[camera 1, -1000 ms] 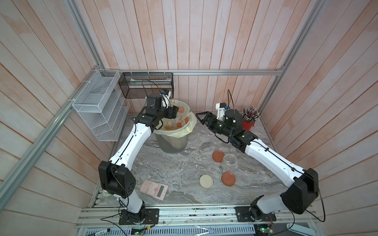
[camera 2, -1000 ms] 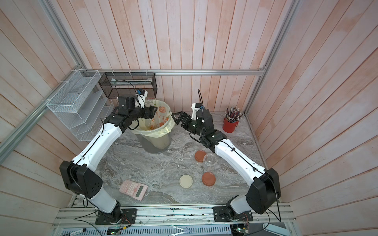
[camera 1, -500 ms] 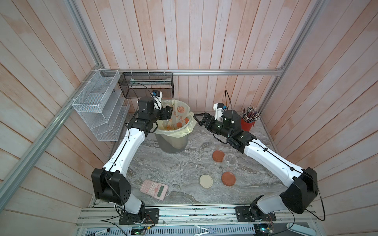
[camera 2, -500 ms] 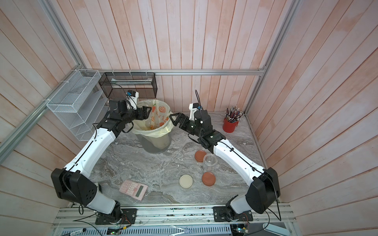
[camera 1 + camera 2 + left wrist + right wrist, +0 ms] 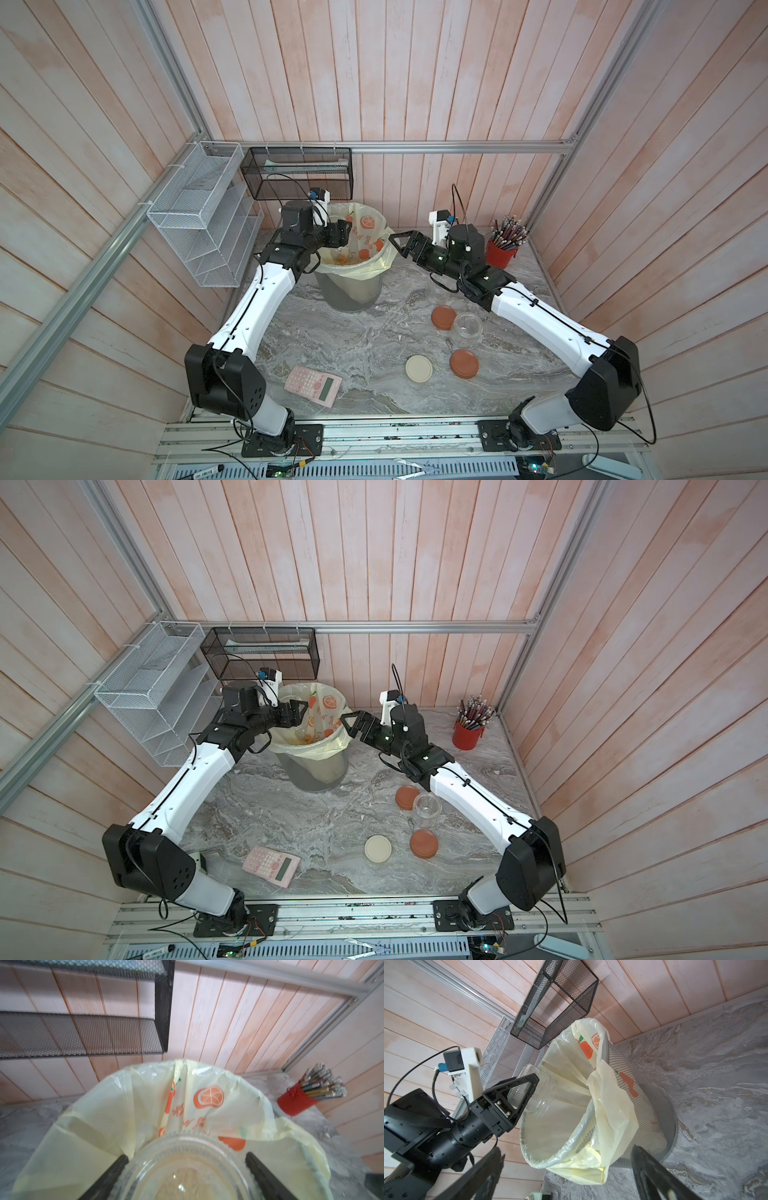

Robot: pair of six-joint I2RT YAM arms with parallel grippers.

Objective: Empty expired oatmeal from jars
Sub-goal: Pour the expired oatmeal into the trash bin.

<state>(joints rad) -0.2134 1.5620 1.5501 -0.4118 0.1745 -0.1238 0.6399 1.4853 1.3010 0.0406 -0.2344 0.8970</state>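
My left gripper [image 5: 347,230] is shut on a clear, lidless jar [image 5: 542,1093], held on its side over the left rim of the grey bin [image 5: 353,297]. The jar's mouth points into the cream orange-print liner [image 5: 218,1118]. In the left wrist view the jar [image 5: 187,1167] fills the gap between both black fingers. Loose beige-yellow grains [image 5: 347,259] lie in the liner; I cannot tell which are oatmeal. My right gripper [image 5: 395,245] stands open and empty just right of the bin. A second open jar [image 5: 468,326] stands empty on the table.
Two terracotta lids [image 5: 444,318] [image 5: 464,363] and a cream lid [image 5: 419,368] lie near the standing jar. A red pencil cup [image 5: 500,253] is at the back right and a pink calculator [image 5: 313,384] near the front. A black mesh basket [image 5: 297,172] and a white wire rack [image 5: 199,224] hang behind the left arm.
My left arm has drawn back to the left with the jar, from above the bin's middle to its left rim. The right gripper has edged slightly left toward the bin.
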